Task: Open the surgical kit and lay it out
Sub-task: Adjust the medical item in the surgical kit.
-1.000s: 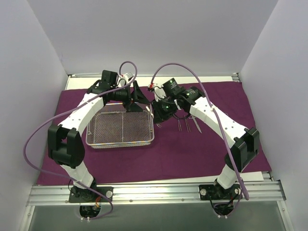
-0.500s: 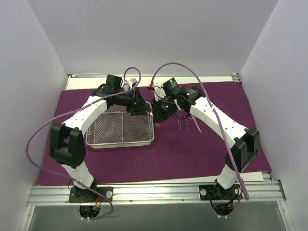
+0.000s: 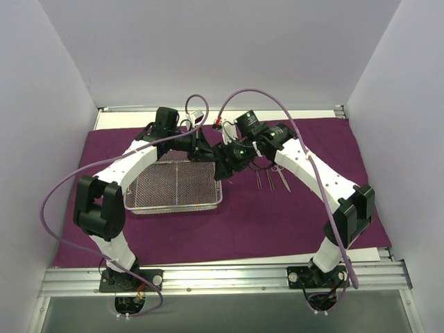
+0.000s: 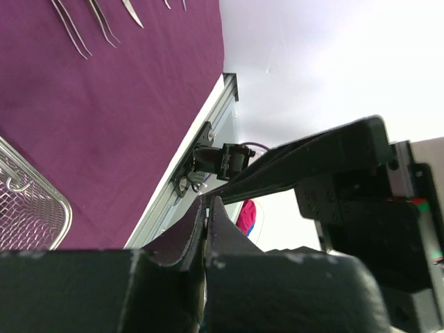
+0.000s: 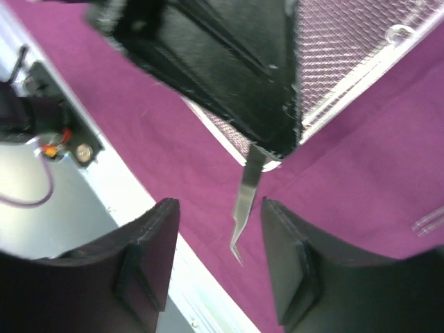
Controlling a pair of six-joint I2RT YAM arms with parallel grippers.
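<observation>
The dark purple cloth (image 3: pixel 277 215) lies spread over the table, with the silver wire-mesh tray (image 3: pixel 177 202) on its left half. Above the tray's far right corner my left gripper (image 3: pixel 208 154) is shut on thin steel forceps (image 5: pixel 246 198) with a bent tip. In the right wrist view they hang from its black fingers (image 5: pixel 229 76). My right gripper (image 5: pixel 216 208) stands open around the forceps tip without touching it, and meets the left gripper nose to nose (image 3: pixel 223 166). In the left wrist view the left gripper (image 4: pixel 206 201) has its fingers pressed together.
Several steel instruments (image 3: pixel 270 179) lie in a row on the cloth right of the grippers, also visible as instrument tips (image 4: pixel 90 24) in the left wrist view. The tray's corner (image 4: pixel 41 215) lies below the left wrist. White walls enclose the table; an aluminium rail (image 3: pixel 222 274) runs along the near edge.
My left gripper moved right to the right gripper with the forceps already in its grip. The right gripper has stayed in place, open to take them.
</observation>
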